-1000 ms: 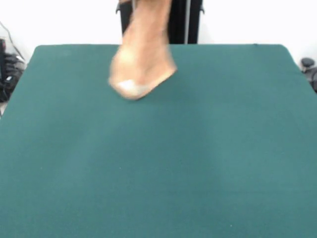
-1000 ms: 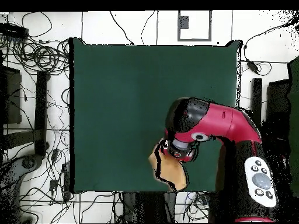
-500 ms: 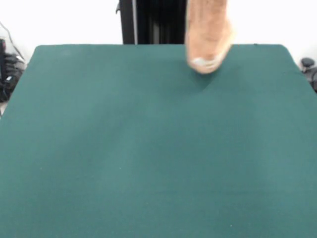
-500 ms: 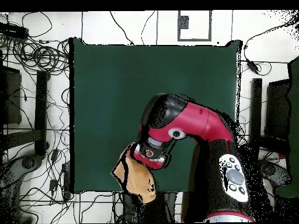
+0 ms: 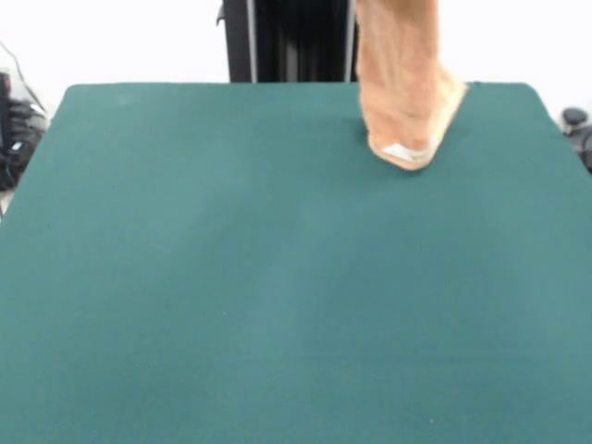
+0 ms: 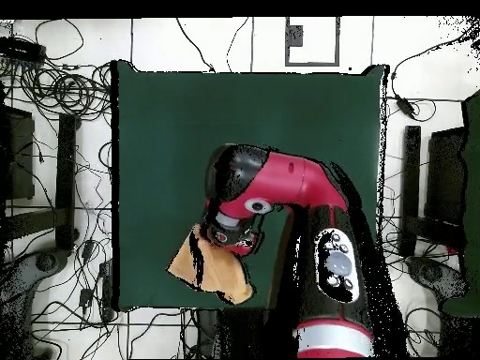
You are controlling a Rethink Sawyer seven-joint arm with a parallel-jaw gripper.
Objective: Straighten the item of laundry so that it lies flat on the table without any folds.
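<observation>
The item of laundry (image 5: 407, 83), an orange-tan towel, hangs bunched into a narrow vertical drape from above the picture's top edge. Its lower end, with a small white tag (image 5: 405, 151), reaches down over the far right part of the green table (image 5: 277, 277); I cannot tell whether it touches. In the overhead view the towel (image 6: 214, 274) spreads out below the red arm's wrist (image 6: 232, 228), near the table's (image 6: 187, 131) bottom edge. The gripper itself is hidden under that wrist, shut on the towel's top.
The black pedestal column (image 5: 287, 42) stands behind the table's far edge. Cables (image 6: 56, 89) and dark gear (image 6: 19, 150) lie on the floor around the table. The red arm (image 6: 309, 197) crosses the table's lower right part.
The arm has swung the hanging towel from left of centre to the right side in the front view, and has raised it slightly.
</observation>
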